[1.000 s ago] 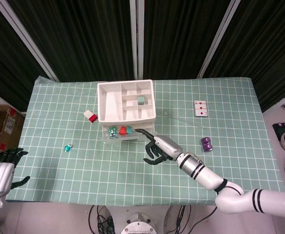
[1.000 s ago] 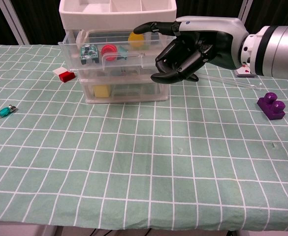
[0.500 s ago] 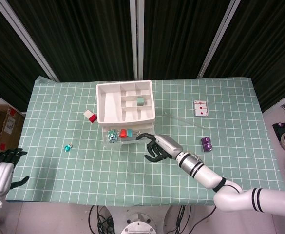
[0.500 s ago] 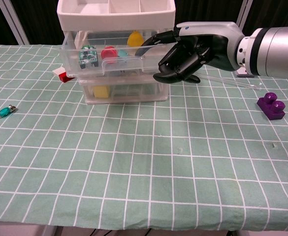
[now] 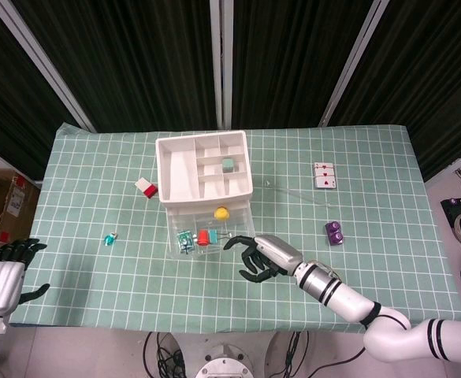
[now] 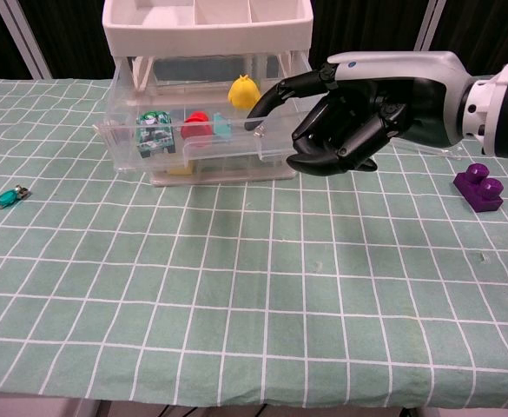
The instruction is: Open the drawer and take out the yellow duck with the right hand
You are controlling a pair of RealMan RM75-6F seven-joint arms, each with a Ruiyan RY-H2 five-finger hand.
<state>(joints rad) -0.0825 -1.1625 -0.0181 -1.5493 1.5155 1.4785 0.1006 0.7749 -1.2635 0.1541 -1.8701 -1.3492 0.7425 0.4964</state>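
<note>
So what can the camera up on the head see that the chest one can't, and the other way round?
Only the head view shows the left hand at the table's near corner, the playing cards and the compartments of the white tray. Only the chest view shows a yellow item in the lower drawer. Both show the right hand at the pulled-out clear drawer, the yellow duck, the purple block and the small teal object.
</note>
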